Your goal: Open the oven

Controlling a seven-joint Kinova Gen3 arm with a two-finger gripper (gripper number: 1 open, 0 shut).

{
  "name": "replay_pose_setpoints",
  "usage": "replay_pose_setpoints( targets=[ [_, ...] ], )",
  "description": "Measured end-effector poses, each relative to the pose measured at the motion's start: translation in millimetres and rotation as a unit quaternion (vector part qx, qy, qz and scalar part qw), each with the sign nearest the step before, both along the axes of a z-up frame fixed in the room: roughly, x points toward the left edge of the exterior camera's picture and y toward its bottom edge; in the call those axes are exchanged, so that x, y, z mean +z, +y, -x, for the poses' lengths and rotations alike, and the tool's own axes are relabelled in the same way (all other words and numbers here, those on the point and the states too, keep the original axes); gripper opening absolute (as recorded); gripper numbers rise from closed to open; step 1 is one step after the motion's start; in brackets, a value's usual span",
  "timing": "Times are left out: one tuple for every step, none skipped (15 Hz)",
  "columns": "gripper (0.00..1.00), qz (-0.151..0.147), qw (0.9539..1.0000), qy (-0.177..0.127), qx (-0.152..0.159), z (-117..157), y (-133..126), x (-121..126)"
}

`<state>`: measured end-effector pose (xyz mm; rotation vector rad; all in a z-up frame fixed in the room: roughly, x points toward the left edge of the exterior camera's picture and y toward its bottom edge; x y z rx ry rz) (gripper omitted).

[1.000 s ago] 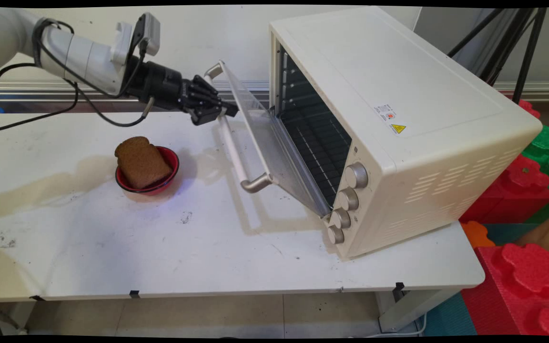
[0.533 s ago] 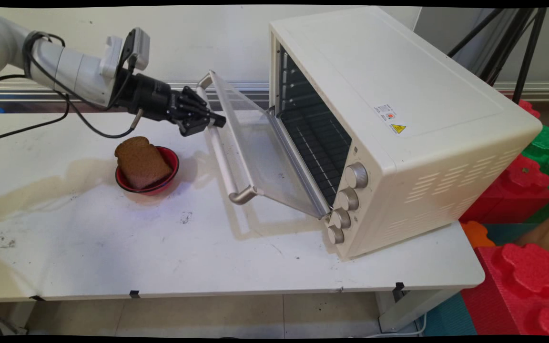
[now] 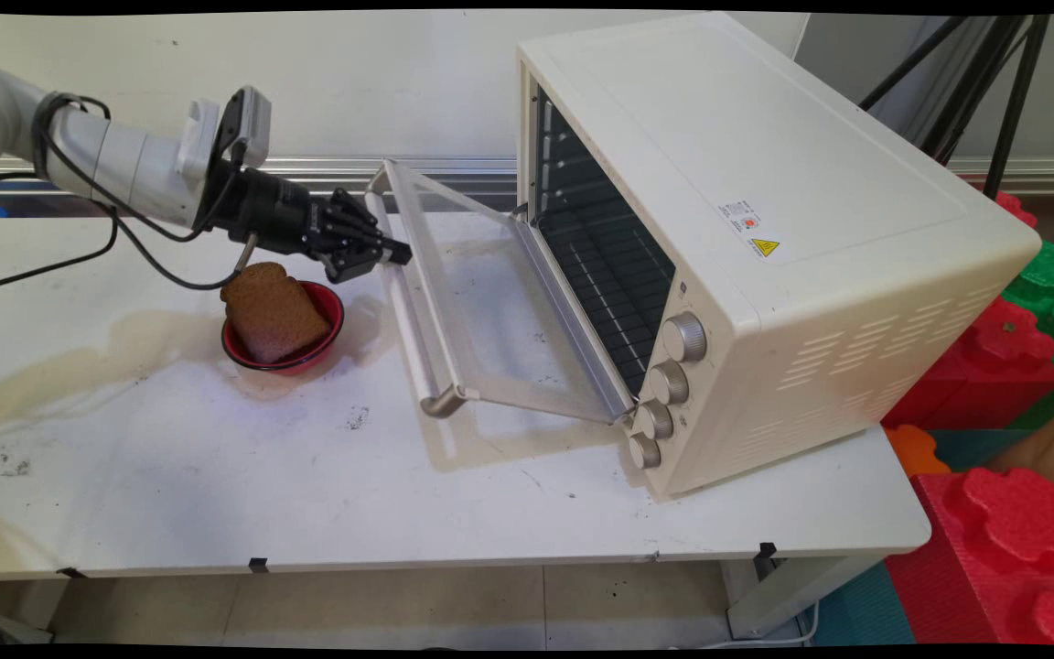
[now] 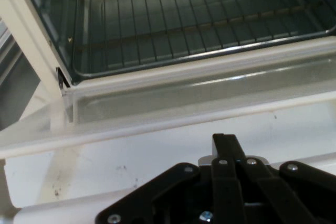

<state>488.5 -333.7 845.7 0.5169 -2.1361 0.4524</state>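
Oven door (image 3: 481, 302) hanging half-open, hand (image 3: 396, 256) reaching level from left, clenched empty, pressing against door handle (image 3: 403, 307).

Cream oven (image 3: 765, 210) — brown bread (image 3: 271, 311), red bowl (image 3: 330, 325) — black hand (image 3: 396, 253).

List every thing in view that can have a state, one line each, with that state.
oven door: open, swung down partway, glass pane facing up
door handle: gripper on its far half
gripper: shut, empty, pressing against door handle
oven: cavity exposed, wire rack inside, nothing on it
bread slice: leaning upright in the bowl
red bowl: upright on the table, holding the bread
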Motion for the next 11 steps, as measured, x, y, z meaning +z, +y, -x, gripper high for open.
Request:
replay_pose_setpoints(
  targets=[
    [0.00,0.000,1.0000,-0.002,0.000,-2.1,1.1,-3.0],
    [0.00,-0.001,1.0000,-0.003,0.000,-3.4,1.9,-4.9],
    [0.00,-0.001,1.0000,-0.005,0.000,-5.3,3.1,-7.8],
    [0.00,-0.002,1.0000,-0.007,0.001,-7.6,4.5,-11.1],
    [0.00,-0.003,1.0000,-0.009,0.001,-9.8,5.9,-14.1],
    [0.00,-0.004,0.9999,-0.011,0.001,-11.9,7.4,-17.0],
    [0.00,-0.004,0.9999,-0.012,0.001,-13.7,8.6,-19.3],
    [0.00,-0.005,0.9999,-0.014,0.001,-15.7,10.0,-21.8],
    [0.00,-0.005,0.9999,-0.015,0.001,-17.2,11.0,-23.6],
    [0.00,-0.005,0.9999,-0.016,0.001,-18.1,11.5,-24.7],
    [0.00,-0.006,0.9998,-0.016,0.002,-19.3,12.3,-26.1]
  ],
)
